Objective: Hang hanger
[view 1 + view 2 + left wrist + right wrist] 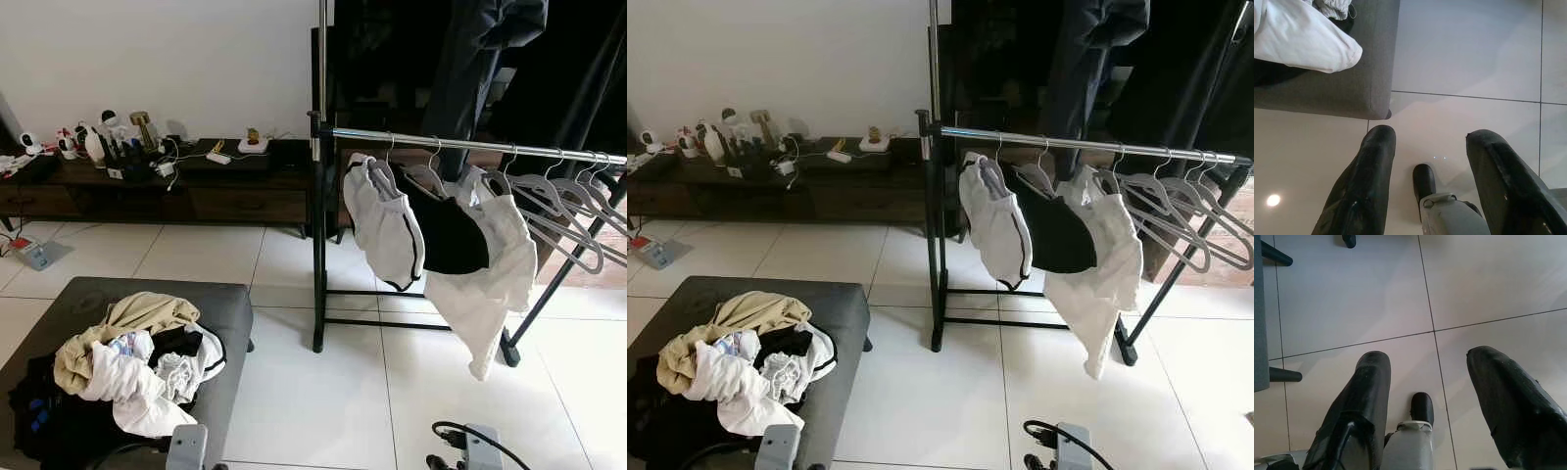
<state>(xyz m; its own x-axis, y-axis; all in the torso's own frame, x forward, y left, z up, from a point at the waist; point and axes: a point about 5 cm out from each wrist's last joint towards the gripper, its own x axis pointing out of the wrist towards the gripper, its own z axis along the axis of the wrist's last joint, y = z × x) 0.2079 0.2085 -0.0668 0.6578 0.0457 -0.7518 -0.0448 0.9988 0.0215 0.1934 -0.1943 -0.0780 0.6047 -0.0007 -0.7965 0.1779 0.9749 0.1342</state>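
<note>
A: Two grippers, both hanging low with nothing between their fingers. We see the left gripper [1427, 147] spread wide above the tiled floor [313, 392], just beside the corner of the grey ottoman [230, 308]; the right gripper [1427, 367] is likewise spread above bare tile.

B: Where does the task item sit?

A: We count several empty hangers [563, 211] already hooked on the rail [470, 147] of the black clothes rack [318, 245], towards its right end, next to a white garment [485, 269] and a white-and-black top [397, 225]. We judge the hanging step as not yet begun.

B: Hazards, largest first?

A: First, the rack: it looks light, and a push on the rail could tip or roll it. Second, the glossy tile could let a foot slip. Third, the clothes pile [127, 367] on the ottoman is loose; a sleeve may snag a finger. Fourth, the hangers crowd one another, so their hooks may tangle. Smallest, the cable [480, 438] near the right arm could catch.

B: The room?

A: A white wall, with a low dark sideboard [157, 191] carrying small gadgets.
</note>
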